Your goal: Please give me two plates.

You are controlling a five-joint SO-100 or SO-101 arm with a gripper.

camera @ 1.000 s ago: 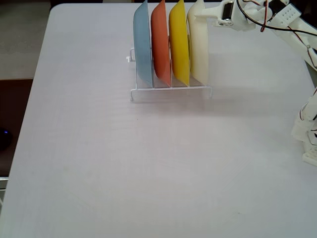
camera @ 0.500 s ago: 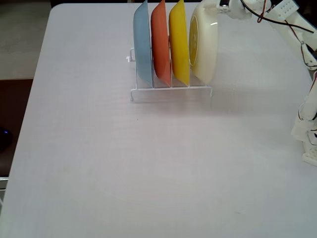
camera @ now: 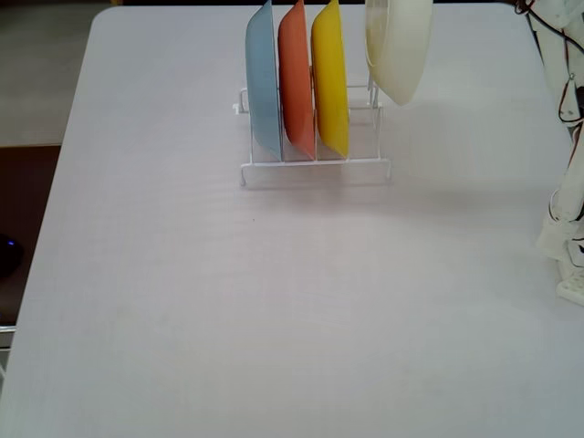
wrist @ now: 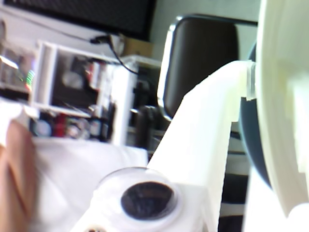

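The cream-white plate hangs tilted above the right end of the white wire rack, clear of its rightmost slot, with its top cut off by the edge of the fixed view. In the wrist view my gripper is shut on this plate's rim, one white finger pressed against it. The fixed view does not show the gripper. The bright yellow plate stands upright in the rack, just left of the vacated slot.
An orange plate and a light blue plate stand in the rack left of the yellow one. My arm and its base occupy the table's right edge. The table is white.
The cream-white plate has risen out of the rack's rightmost slot and tilted, moving up and slightly right. The gripper went out of the fixed view's top edge.
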